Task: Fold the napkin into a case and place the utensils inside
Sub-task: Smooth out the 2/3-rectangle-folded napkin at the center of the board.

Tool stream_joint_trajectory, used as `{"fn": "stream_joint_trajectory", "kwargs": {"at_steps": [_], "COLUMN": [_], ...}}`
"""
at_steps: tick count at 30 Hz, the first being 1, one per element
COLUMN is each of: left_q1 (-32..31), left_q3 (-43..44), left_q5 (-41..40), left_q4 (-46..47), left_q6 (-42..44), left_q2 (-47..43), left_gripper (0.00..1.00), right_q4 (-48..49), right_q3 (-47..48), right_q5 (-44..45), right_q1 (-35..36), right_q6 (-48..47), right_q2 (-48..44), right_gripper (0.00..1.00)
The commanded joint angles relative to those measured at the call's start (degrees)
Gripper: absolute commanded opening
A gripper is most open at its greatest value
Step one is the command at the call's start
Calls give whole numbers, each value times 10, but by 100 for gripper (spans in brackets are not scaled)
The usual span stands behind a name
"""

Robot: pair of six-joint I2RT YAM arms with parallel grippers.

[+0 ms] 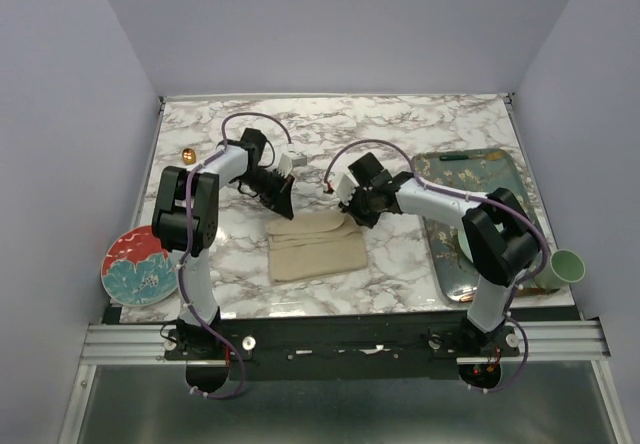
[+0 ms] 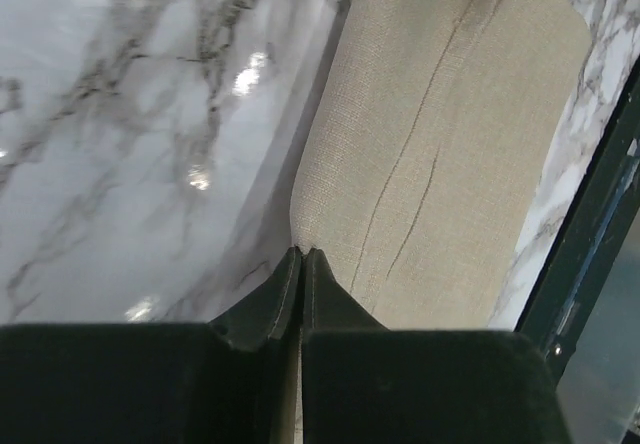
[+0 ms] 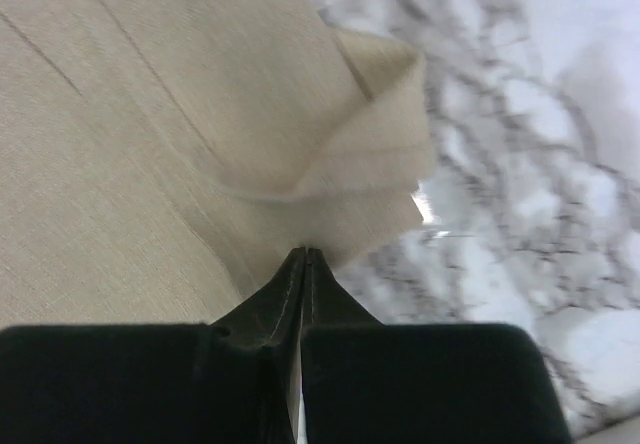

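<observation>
**A:** What is the cloth like?

**B:** The napkin (image 1: 318, 252) is beige-tan, matte and plainly woven. It is folded into a soft-edged oblong of stacked layers, with fine creases running along it.

**A:** Where does it lie, and which way?

**B:** It lies flat on the table (image 1: 420, 124), left of the tray (image 1: 500, 169) and apart from it. Its long axis runs crosswise, with one short end toward the tray and set slightly farther back.

**A:** And the jaws?

**B:** The left gripper (image 2: 302, 256) has its black fingers pressed together, tips at the napkin corner far from the tray. I cannot tell whether cloth is caught between them. The right gripper (image 3: 305, 254) is also pressed together, nipping the corner nearest the tray, where the layered fold stands up off the marble.

**A:** What about the surface and the room?

**B:** The top is glossy and white with a grey-veined marble pattern, and it throws back bright glints. The tray is a rounded rectangle, shiny teal with pale blossoms. Plain lilac-grey walls (image 1: 330, 24) close three sides, and a ribbed metal rail (image 1: 340, 336) runs along the near edge.
</observation>
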Motion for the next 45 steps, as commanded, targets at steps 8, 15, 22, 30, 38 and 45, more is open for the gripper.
{"fn": "stream_joint_trajectory", "kwargs": {"at_steps": [8,15,22,30,38,45], "left_q1": [9,0,-29,-45,-45,-45], "left_q3": [18,-74,-170,-232,-260,-286], "left_q5": [-39,-112,-202,-230,-253,-253], "left_q4": [41,122,202,198,195,196], "left_q6": [1,-8,-27,-56,-64,-79], "left_q2": [-28,-123,-246,-295,-323,-347], "left_gripper": [36,49,50,49,50,50], "right_q4": [-81,-206,-254,-226,-219,-216], "right_q3": [96,238,301,286,294,319], "right_q5": [-88,-174,-248,-226,-232,-250], "right_q1": [-50,-107,-124,-124,-124,-124], "right_q6": [-6,142,250,308,319,328], "right_q2": [-36,-5,77,118,171,194], "right_gripper": [25,37,41,49,46,45]}}
